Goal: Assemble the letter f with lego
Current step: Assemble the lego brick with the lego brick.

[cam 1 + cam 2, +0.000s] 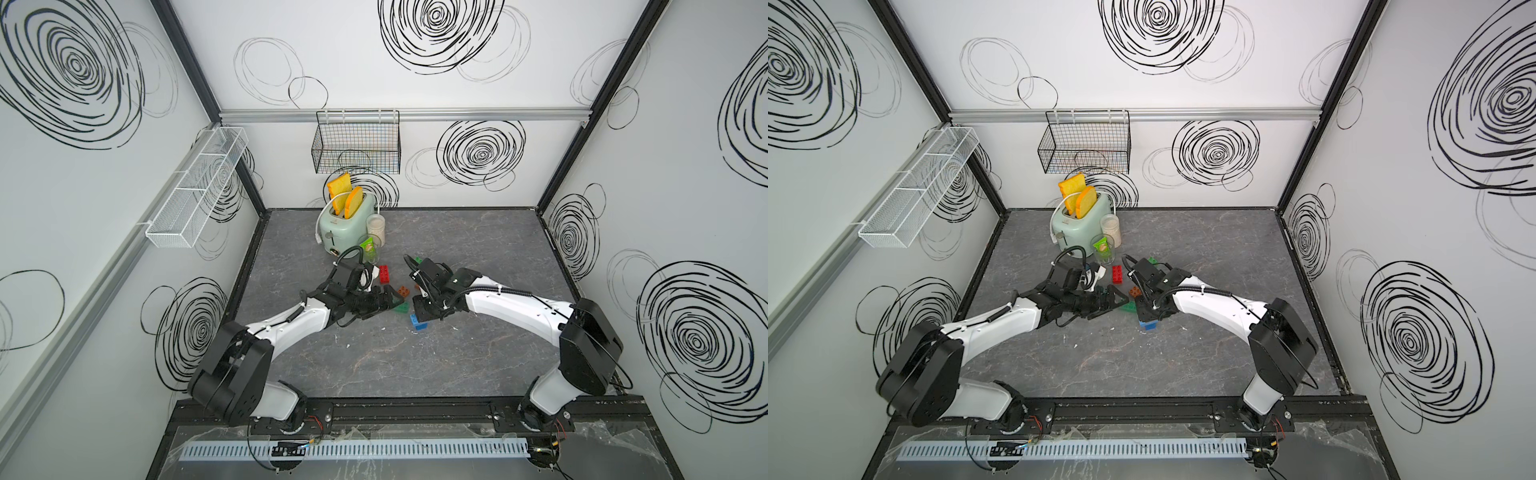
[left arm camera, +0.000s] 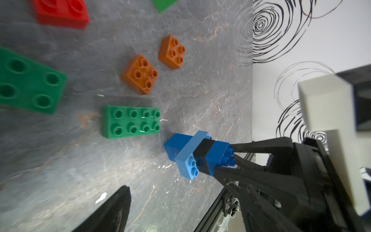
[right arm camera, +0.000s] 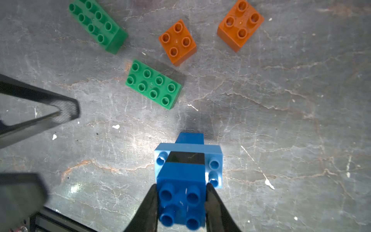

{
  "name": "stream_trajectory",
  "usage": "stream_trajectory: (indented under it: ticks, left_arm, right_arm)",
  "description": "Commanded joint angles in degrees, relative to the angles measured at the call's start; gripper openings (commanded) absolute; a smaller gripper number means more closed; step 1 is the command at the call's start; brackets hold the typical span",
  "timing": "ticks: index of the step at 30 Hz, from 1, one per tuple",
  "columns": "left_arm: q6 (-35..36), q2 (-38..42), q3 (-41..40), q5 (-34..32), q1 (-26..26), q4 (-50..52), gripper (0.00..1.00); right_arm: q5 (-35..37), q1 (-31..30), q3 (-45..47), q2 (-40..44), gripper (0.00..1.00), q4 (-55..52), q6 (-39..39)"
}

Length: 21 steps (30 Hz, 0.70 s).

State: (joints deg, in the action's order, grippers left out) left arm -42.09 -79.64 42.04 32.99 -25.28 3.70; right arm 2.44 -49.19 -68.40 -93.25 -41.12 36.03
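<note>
Near the middle of the grey tabletop [image 1: 374, 374], the right claw [image 3: 181, 192] is clamped on the top dark blue brick of a small lego stack [image 2: 197, 152]. The stack runs dark blue at the foot, a light blue oblong laid crosswise, a black brick, then the gripped dark blue one. Whether the foot touches the tabletop I cannot tell.

Just beside it, the left claw [image 1: 381, 308] is spread wide with nothing between its fingers.

Loose lego lies near the claws. A green oblong brick [image 3: 153, 84] is close to the stack and a second green oblong [image 3: 98, 24] lies farther off. An orange-brown square [image 3: 177, 42] and a second orange-brown square [image 3: 241, 25] sit near them, and a red brick [image 1: 385, 274] lies toward the back.

Behind these, a mint toaster [image 1: 348, 232] holds two yellow-orange slices [image 1: 353, 201] upright in its slots. Just beside it a jar [image 1: 375, 226] is filled with something whitish, and a clear cup [image 1: 371, 249] holds a green packet [image 1: 368, 246].

On the walls hang a black wire basket [image 1: 356, 141] and a white mesh basket [image 1: 195, 187] split into three compartments.
</note>
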Motion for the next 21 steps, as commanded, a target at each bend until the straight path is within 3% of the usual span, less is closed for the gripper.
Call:
stream_trajectory:
  ticks: [1,10,21]
  left_arm:
    - [3.95,3.30,-1.36,-3.42,1.53,8.08,0.90]
    - [4.12,7.49,-6.15,-3.10,4.18,10.05,0.89]
    - [4.36,7.07,-6.27,-2.94,4.45,10.03,0.89]
  right_arm:
    - [5.91,0.16,0.58,-1.95,0.36,-8.97,5.07]
    - [5.91,-0.62,-3.18,-2.64,0.39,-10.56,7.73]
    - [6.28,-0.65,-5.48,-2.02,0.43,-10.91,7.71]
